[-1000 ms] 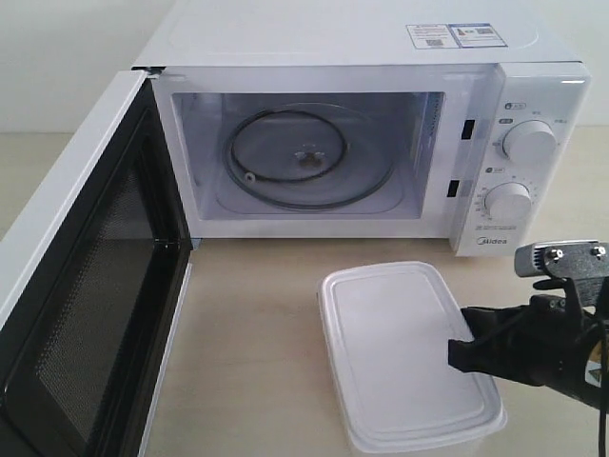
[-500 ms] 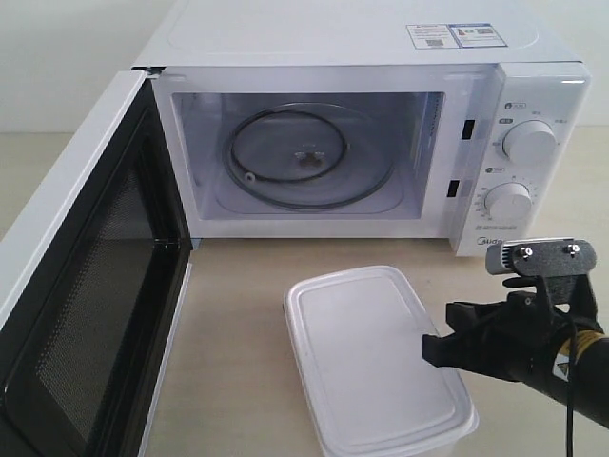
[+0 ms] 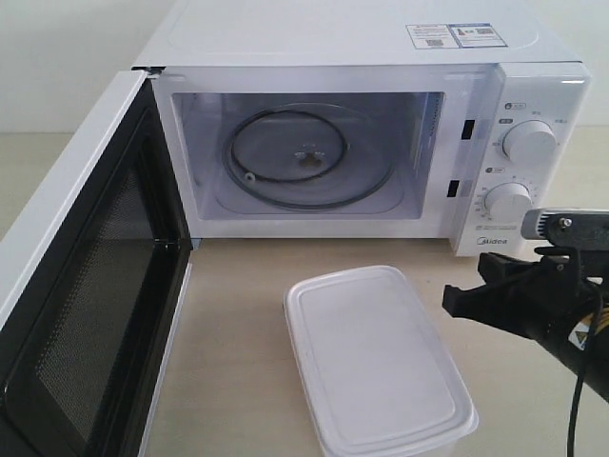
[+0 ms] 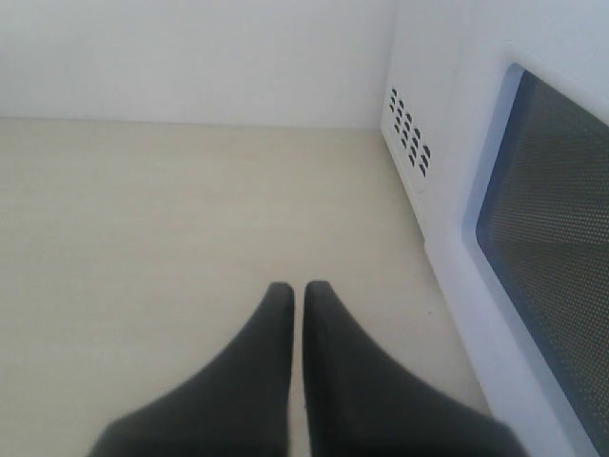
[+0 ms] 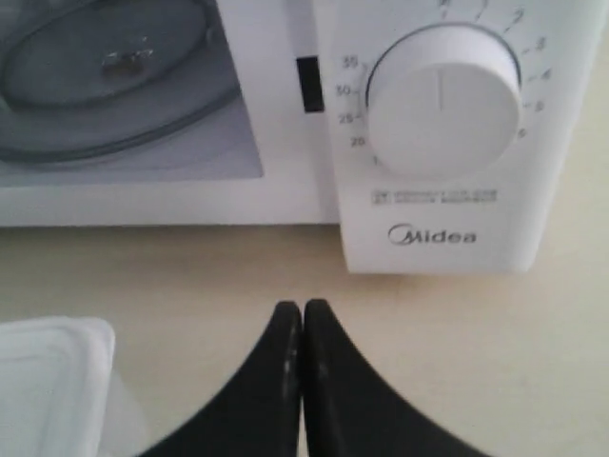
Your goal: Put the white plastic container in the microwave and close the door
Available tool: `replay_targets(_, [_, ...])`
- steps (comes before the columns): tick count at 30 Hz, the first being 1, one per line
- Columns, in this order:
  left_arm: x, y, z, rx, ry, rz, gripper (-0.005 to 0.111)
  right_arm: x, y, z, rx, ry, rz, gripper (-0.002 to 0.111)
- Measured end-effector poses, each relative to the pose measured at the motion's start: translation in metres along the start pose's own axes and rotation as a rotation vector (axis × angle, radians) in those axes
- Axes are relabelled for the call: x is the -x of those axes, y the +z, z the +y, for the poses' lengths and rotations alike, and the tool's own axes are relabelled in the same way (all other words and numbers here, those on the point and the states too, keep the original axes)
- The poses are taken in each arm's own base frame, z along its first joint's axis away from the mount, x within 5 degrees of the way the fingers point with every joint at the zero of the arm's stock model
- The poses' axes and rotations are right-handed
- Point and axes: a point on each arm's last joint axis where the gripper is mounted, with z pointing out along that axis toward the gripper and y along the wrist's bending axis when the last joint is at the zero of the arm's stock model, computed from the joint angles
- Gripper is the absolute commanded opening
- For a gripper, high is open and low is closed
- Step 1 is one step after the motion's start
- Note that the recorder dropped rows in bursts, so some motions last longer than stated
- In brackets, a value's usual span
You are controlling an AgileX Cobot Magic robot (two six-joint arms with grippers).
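The white plastic container (image 3: 376, 357) lies lidded on the table in front of the microwave (image 3: 381, 57); one of its corners shows in the right wrist view (image 5: 48, 381). The door (image 3: 86, 286) stands swung wide open to the left, and the glass turntable (image 3: 306, 157) is bare. My right gripper (image 3: 455, 303) is shut and empty, just right of the container and apart from it. In its own view the right gripper (image 5: 302, 307) points below and left of the lower knob (image 5: 442, 95). My left gripper (image 4: 296, 286) is shut on nothing, beside the door's outer window (image 4: 557, 238).
The microwave's control panel with two knobs (image 3: 529, 143) rises behind my right gripper. Side vents (image 4: 409, 133) of the microwave show in the left wrist view. The open door blocks the left part of the table (image 3: 247, 333).
The container slid left across the table with my right gripper against it. The gripper has since drawn back to the right and slightly up, off the container.
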Motion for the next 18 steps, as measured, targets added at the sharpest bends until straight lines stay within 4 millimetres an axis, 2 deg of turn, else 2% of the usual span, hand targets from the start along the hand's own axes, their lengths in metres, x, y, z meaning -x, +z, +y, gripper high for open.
replay_targets(8, [0.000, 0.000, 0.000, 0.000, 0.000, 0.000, 0.004, 0.008, 0.000, -0.004, -0.042, -0.003, -0.091, 0.000])
replay_targets(14, [0.000, 0.000, 0.000, 0.000, 0.000, 0.000, 0.004, 0.001, -0.001, 0.011, 0.122, -0.025, -0.017, 0.000])
replay_targets(18, [0.000, 0.000, 0.000, 0.000, 0.000, 0.000, 0.004, 0.000, -0.002, 0.017, 0.189, 0.020, 0.002, 0.000])
